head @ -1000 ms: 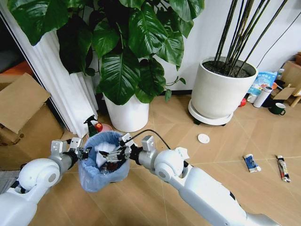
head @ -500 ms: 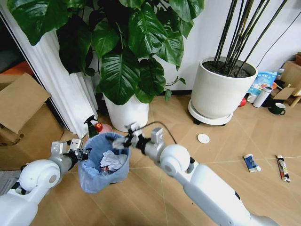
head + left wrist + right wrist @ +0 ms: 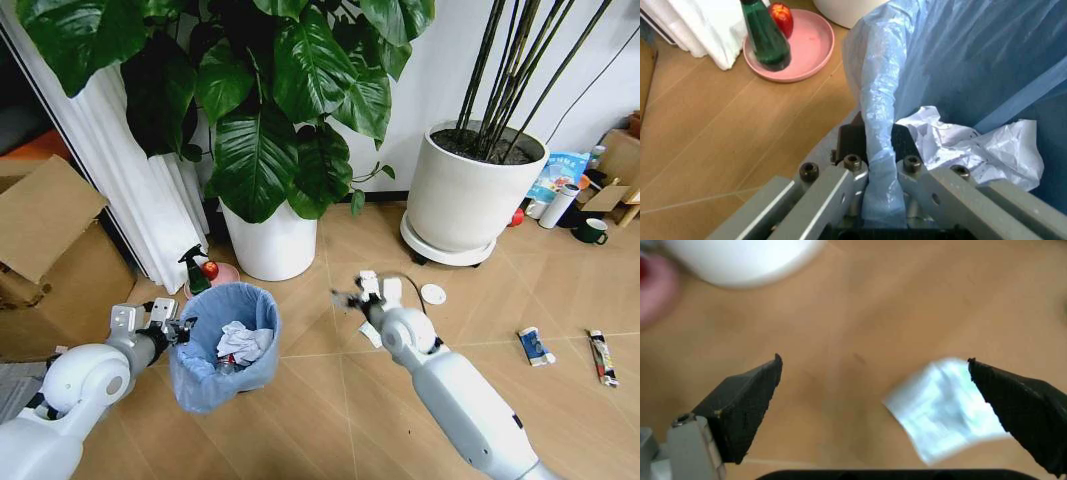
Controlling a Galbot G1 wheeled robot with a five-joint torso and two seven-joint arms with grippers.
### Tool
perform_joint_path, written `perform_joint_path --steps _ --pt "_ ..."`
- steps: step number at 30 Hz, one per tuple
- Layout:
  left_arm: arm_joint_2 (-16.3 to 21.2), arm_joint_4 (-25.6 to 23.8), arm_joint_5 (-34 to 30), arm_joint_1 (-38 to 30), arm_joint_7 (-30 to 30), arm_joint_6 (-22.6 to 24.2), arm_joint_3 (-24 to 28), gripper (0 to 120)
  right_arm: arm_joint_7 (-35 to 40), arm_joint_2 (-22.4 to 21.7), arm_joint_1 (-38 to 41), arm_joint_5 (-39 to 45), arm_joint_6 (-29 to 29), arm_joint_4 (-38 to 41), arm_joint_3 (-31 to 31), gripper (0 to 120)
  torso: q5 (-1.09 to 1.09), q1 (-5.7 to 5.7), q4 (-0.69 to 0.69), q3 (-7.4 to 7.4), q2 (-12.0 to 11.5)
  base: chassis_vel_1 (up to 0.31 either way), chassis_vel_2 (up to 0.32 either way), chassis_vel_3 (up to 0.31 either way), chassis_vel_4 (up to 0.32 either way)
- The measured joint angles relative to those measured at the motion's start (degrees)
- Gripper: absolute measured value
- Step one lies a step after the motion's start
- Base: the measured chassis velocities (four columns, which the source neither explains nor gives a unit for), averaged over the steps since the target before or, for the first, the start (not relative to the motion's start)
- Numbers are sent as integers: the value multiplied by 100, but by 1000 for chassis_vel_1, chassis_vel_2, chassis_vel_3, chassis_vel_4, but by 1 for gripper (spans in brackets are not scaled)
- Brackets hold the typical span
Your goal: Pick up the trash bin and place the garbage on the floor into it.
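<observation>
The trash bin (image 3: 225,360), lined with a light-blue bag, hangs at lower left with my left gripper (image 3: 172,328) shut on its rim (image 3: 879,150). Crumpled white paper wads (image 3: 240,342) lie inside it (image 3: 973,150). To the right of the bin my right gripper (image 3: 352,290) is open and holds nothing, above the floor (image 3: 320,400). In the right wrist view its jaws (image 3: 873,360) stand wide apart over a flat white scrap of garbage (image 3: 943,412). Farther right on the floor lie a small white lid (image 3: 433,294), a blue-white wrapper (image 3: 535,346) and a thin tube (image 3: 602,358).
A white pot (image 3: 268,245) with a broad-leaved plant stands behind the bin, and a larger white pot (image 3: 465,200) stands at back right. A pink plate (image 3: 807,50) with a green spray bottle (image 3: 193,268) sits by the curtain. Cardboard boxes (image 3: 40,230) are at left; cups and bottles (image 3: 590,230) are at far right.
My right gripper has moved down and away from the bin and swung right over the floor, leaving white paper inside. The left gripper keeps hold of the rim.
</observation>
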Motion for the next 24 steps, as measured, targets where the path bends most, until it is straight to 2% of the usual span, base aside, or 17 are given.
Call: perform_joint_path --steps 1,5,6,9,18,24 --pt "0 0 0 0 0 0 0 0 0 0 0 0 0 0 0 100 0 0 0 0 0 0 0 0 0" --pt "-10 12 18 -5 1 0 41 0 -233 177 103 -318 298 -1237 378 100 0 0 2 0 0 0 0 0 0" --pt "-10 12 18 -5 1 0 41 0 -233 177 103 -318 298 -1237 378 100 0 0 2 0 0 0 0 0 0" --pt "2 33 22 -25 7 0 86 0 -563 285 275 -638 561 -2077 648 100 0 0 1 0 0 0 0 0 0" --pt "9 65 74 -5 65 0 115 0 -1240 516 939 -1127 1087 -3330 939 100 -1 0 2 0 0 0 0 0 0" --pt "22 59 78 15 66 0 119 0 -1496 640 1142 -1215 1100 -3717 1014 100 -1 0 2 0 0 0 0 0 0"
